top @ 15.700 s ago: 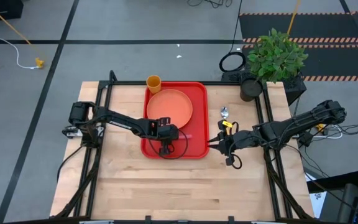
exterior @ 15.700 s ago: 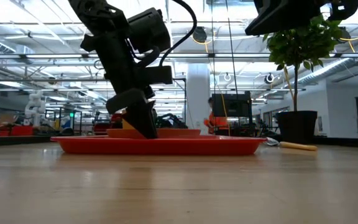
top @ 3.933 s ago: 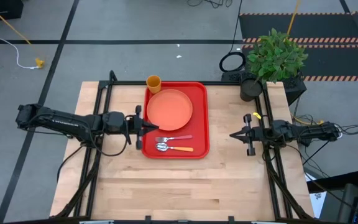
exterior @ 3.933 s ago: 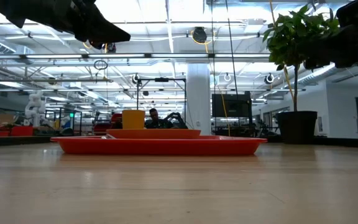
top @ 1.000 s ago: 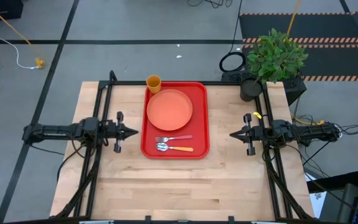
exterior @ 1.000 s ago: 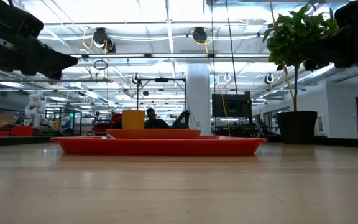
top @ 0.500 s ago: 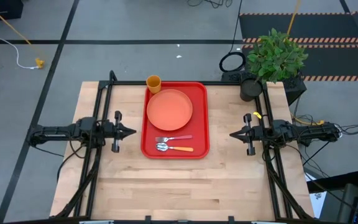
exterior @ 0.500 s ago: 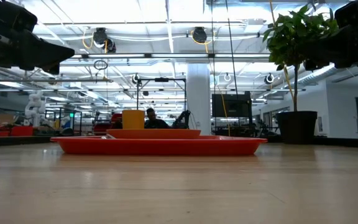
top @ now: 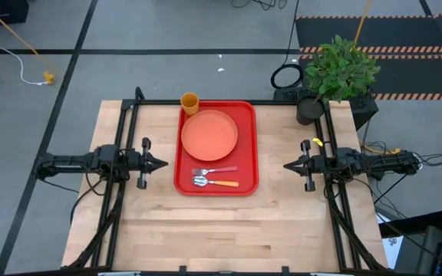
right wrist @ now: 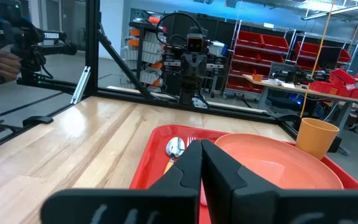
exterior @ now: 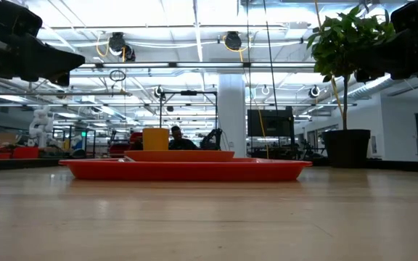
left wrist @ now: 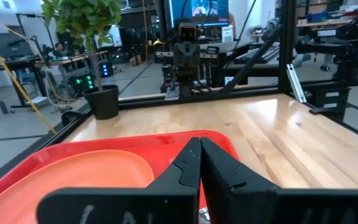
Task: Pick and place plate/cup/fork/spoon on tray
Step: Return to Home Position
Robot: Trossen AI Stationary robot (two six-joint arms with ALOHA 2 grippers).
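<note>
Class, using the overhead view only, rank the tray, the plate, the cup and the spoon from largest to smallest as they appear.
1. The tray, clearly the largest.
2. The plate, about two-thirds as wide as the tray.
3. The spoon, longer than the cup is wide but much thinner.
4. The cup. Spoon versus cup is close; length decided it.
</note>
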